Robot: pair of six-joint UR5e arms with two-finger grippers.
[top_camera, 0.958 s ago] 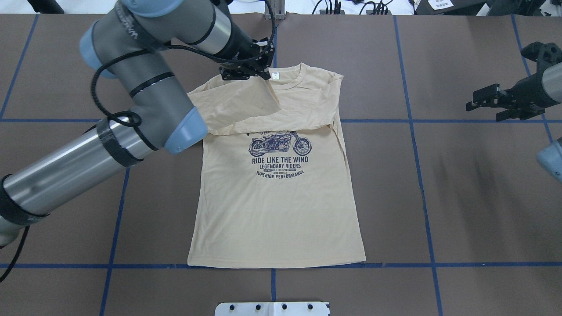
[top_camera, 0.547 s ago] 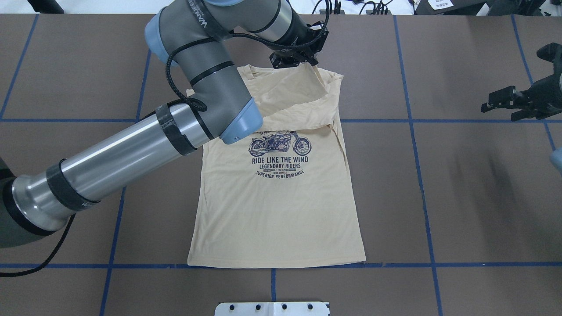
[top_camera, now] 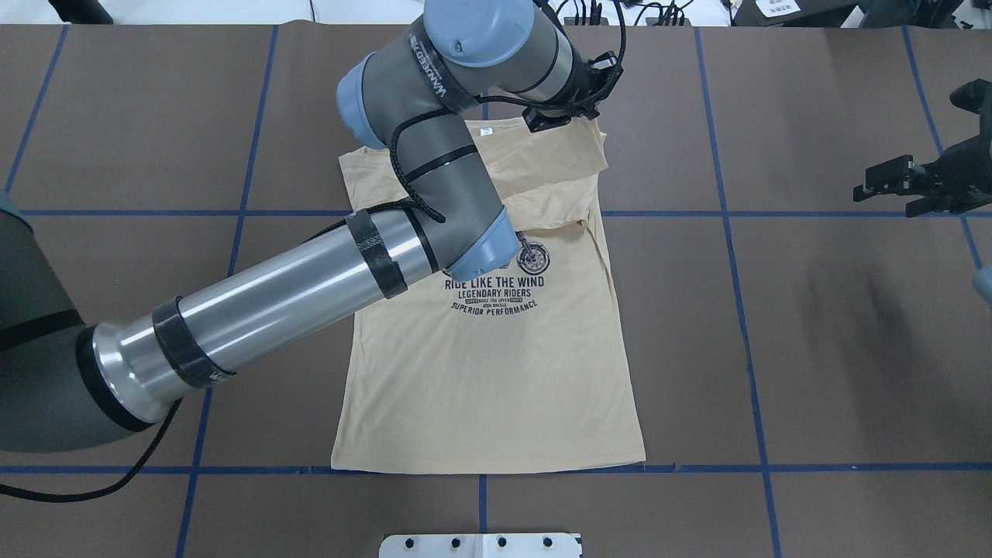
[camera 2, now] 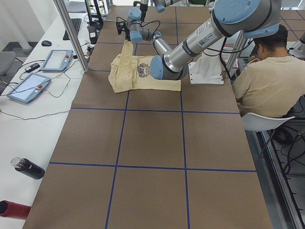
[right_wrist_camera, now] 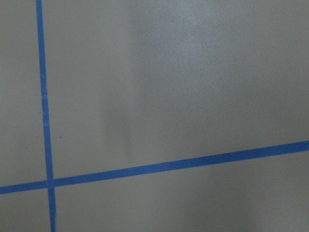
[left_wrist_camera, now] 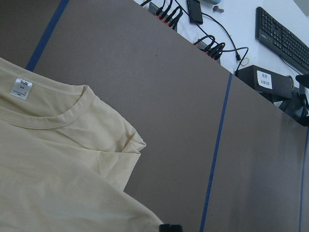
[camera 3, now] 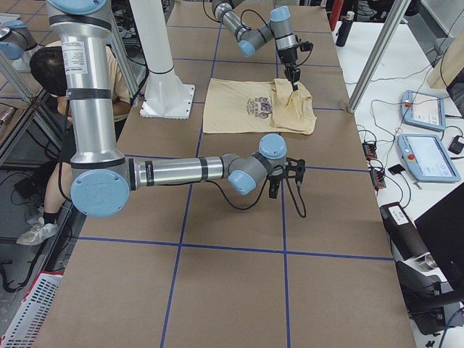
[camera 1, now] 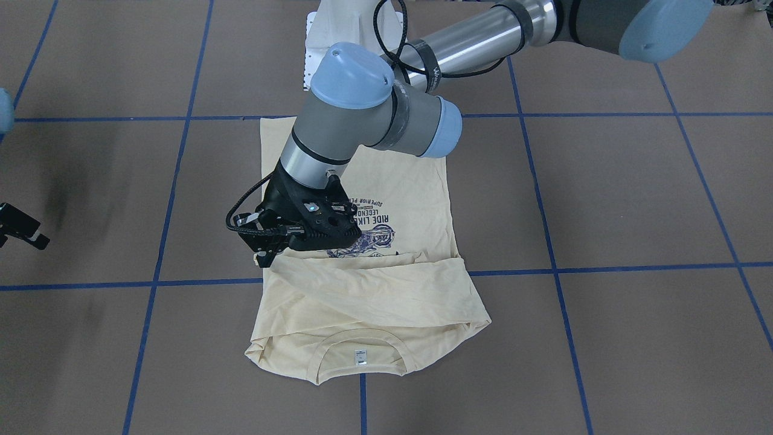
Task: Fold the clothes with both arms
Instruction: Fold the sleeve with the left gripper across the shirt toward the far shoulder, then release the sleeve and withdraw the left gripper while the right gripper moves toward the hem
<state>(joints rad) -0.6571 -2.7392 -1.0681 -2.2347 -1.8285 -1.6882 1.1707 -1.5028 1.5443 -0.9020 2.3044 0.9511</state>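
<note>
the left arm [top_camera: 294,287] comes in from the near left of the t-shirt [top_camera: 488,372], crosses above its upper chest and ends at the shirt's far right shoulder; there the left pincer [camera 1: 264,257] is closed on a fold of the sleeve [top_camera: 542,159], and in both side views the cloth rises in a small peak up to it; that sleeve lies drawn across the shirt just below the collar, covering the top of the navy print [top_camera: 494,293], whose lines "ride like the wind" and "superior performance" are readable below the fold; the shirt lies face up on the brown desk [top_camera: 775,349], hem toward the robot and collar away from it, with the white neck label [top_camera: 486,131] showing inside the collar; a narrow strip of cloth is folded in along the shirt's right edge; blue tape lines [top_camera: 682,213] cross the desk, one passing under the shirt at chest height, another running along its hem; a white plate [top_camera: 480,545] sits just nearer the robot than the hem; well to the right of the shirt the right pincer [top_camera: 883,198] hovers over bare desk, fingers apart, gripping nothing, pointing nearly straight down; its wrist view shows only desk and tape.
</note>
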